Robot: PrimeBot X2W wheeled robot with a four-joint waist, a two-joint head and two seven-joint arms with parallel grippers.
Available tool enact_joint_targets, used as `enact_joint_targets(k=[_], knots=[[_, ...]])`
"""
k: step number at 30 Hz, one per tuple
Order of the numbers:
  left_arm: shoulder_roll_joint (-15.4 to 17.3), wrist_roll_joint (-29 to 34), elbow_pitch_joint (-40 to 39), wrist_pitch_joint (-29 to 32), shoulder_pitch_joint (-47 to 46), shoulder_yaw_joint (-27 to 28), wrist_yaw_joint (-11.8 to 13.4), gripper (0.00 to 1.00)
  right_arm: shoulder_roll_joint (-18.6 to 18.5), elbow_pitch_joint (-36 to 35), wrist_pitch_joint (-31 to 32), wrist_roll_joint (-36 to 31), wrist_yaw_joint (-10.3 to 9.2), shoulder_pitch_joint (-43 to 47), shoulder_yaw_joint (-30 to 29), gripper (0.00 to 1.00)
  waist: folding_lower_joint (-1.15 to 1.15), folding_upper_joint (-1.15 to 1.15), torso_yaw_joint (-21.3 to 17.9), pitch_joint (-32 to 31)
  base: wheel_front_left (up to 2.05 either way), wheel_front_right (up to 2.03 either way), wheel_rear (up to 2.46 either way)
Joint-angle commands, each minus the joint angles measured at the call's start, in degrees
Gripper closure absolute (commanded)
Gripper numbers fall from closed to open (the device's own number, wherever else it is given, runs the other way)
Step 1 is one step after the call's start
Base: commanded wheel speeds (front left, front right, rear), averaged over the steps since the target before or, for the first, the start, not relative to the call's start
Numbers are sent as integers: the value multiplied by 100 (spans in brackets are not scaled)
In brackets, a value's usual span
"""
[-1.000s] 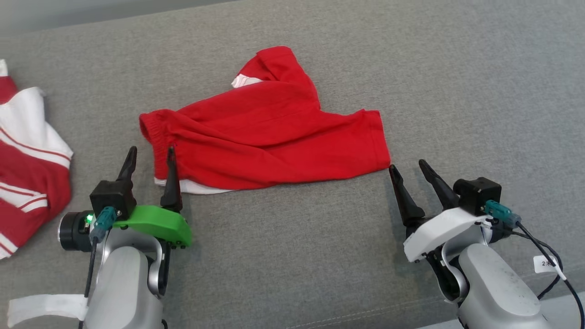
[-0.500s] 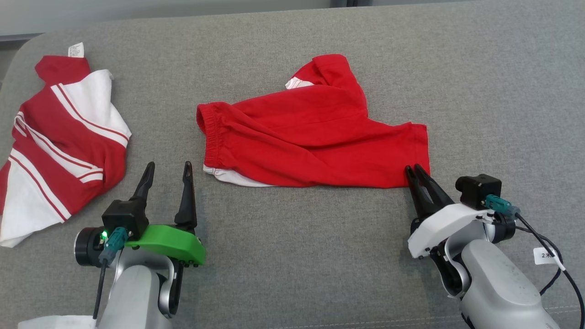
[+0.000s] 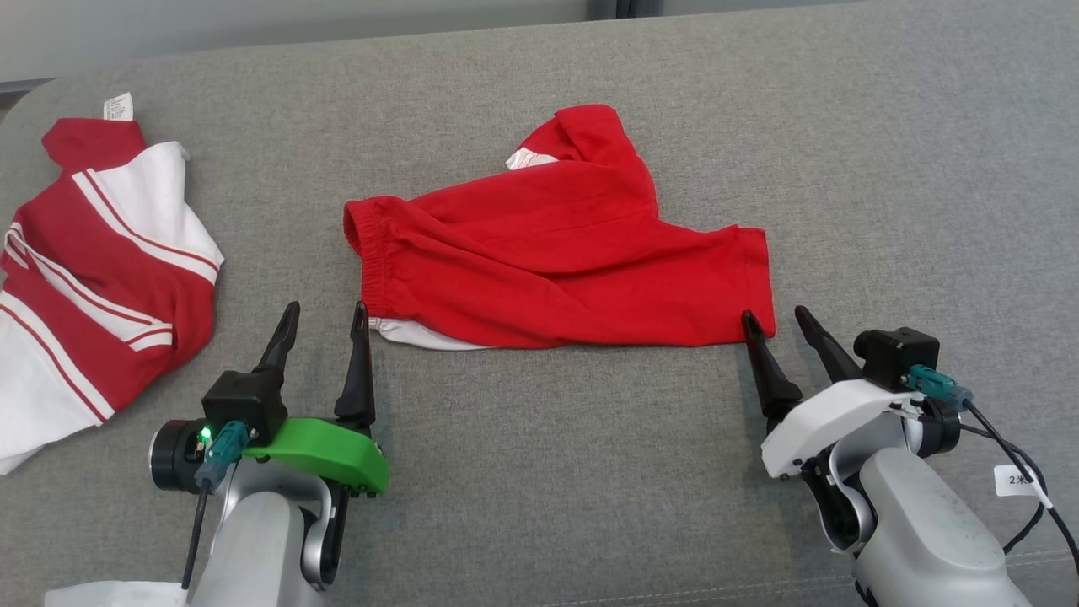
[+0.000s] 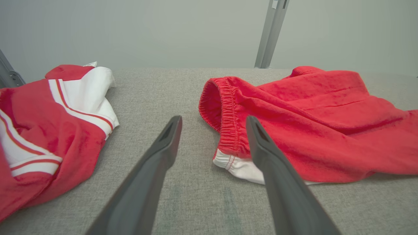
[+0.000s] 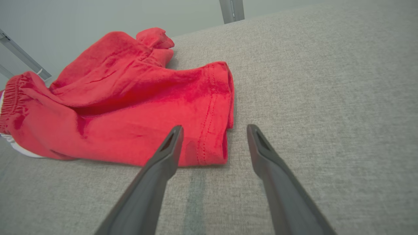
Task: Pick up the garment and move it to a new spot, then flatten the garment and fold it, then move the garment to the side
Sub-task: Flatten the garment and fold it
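Observation:
The garment [image 3: 548,253] is a pair of red shorts with a white inner edge, lying crumpled and folded over on the grey cushion; it also shows in the left wrist view [image 4: 310,127] and the right wrist view [image 5: 130,107]. My left gripper [image 3: 327,308] stands open just off the waistband's near left corner, one fingertip beside the white edge, nothing held. My right gripper [image 3: 773,312] is open at the leg hem's near right corner, its left fingertip at the hem and nothing between its fingers [image 5: 169,147].
A second red and white striped garment [image 3: 93,261] lies in a heap at the far left of the cushion [image 3: 885,169]. The cushion's back edge meets a pale wall with a metal post [image 4: 271,32]. Bare grey fabric lies to the right.
The head camera has shifted, so the whole scene sits differently. My right gripper, shut at the hem half a second ago, now stands open. The shorts lie as before.

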Motion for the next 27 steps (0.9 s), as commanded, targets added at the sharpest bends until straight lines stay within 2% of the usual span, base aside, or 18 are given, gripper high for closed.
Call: enact_joint_targets(k=[1, 5, 6, 7, 8, 9, 11, 17, 22, 27], knots=[[9, -32, 6, 2, 51, -12, 4, 0, 14, 18, -16, -46, -1, 30, 0, 0, 0, 0, 14, 9, 0, 0, 0], [10, -43, -21, 2, 66, -35, 1, 0, 16, 91, -16, -22, -1, -14, 31, 0, 0, 0, 76, 23, 0, 0, 0], [10, -38, -27, 2, 77, -32, -1, 0, 14, 127, -16, 1, -2, -21, 40, 5, 0, 0, 92, 21, 0, 0, 0], [9, -21, -26, 2, 92, -31, -6, 0, 11, 152, -16, 19, -2, -31, 42, 15, 0, 0, 105, 17, 0, 0, 0], [10, -18, -24, 2, 102, -26, -5, 0, 7, 179, -16, 23, -1, -43, 59, 35, 0, 0, 118, 13, 0, 0, 0], [10, -19, -20, 2, 112, -20, -6, 0, 6, 202, -16, 36, -1, -53, 76, 62, 0, 0, 128, 8, 0, 0, 0], [10, -28, -15, 2, 128, -7, -1, 0, -5, 248, -16, 79, -2, -66, 99, 100, 0, 0, 138, 1, 0, 0, 0], [10, -36, -39, 3, 176, 10, 21, 0, -48, 71, -16, 130, -2, -145, 83, 100, 0, 0, 105, -13, 0, 0, 0], [10, -104, -120, 3, 207, -58, -3, 0, -81, -542, -16, 252, -2, -181, -174, 100, 0, 0, 81, -21, 0, 0, 0], [11, -175, -136, 3, 113, -242, 2, 0, -300, -613, -16, 31, -2, -588, -313, 100, 0, 0, 176, 78, 0, 0, 0]])
